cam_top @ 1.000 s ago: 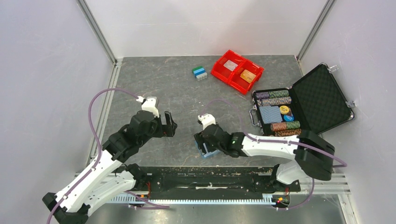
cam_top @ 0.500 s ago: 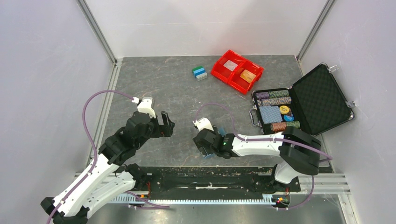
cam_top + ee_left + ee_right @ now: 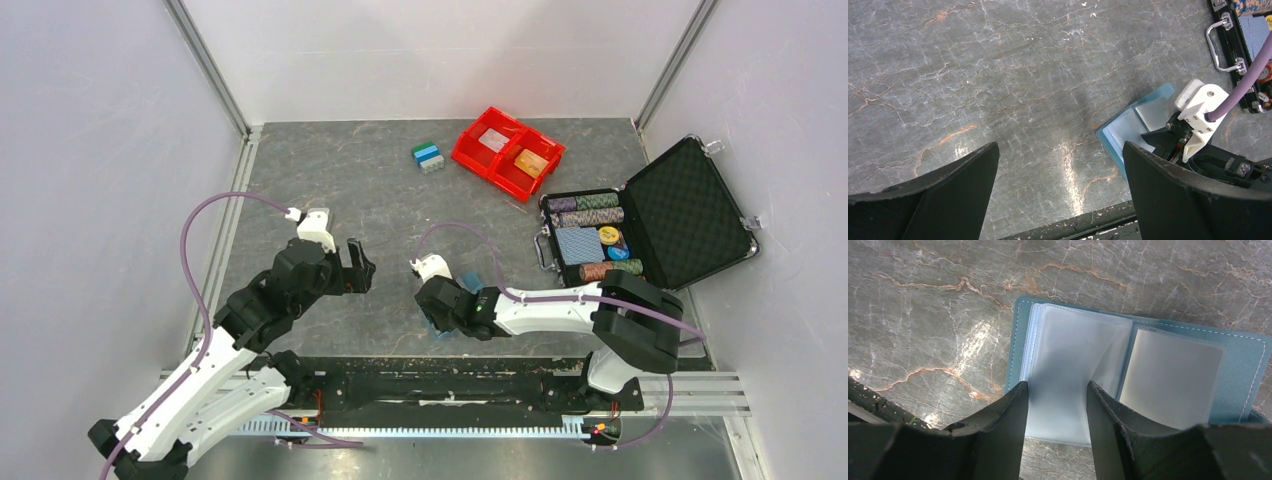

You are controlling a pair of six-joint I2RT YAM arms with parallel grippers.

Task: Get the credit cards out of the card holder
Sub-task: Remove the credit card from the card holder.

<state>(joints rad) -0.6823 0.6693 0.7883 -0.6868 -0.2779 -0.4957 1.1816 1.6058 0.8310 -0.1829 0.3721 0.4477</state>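
Right end effector has edged down, jaws narrowed yet apart over card holder; left end effector gapes.

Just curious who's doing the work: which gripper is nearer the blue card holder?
Right. The right gripper is directly over the open card holder; the left gripper hangs apart, to its left.

A grey marbled table carries an open blue holder near its front edge. At the back sit a red bin and small coloured blocks, with an open black case at right.
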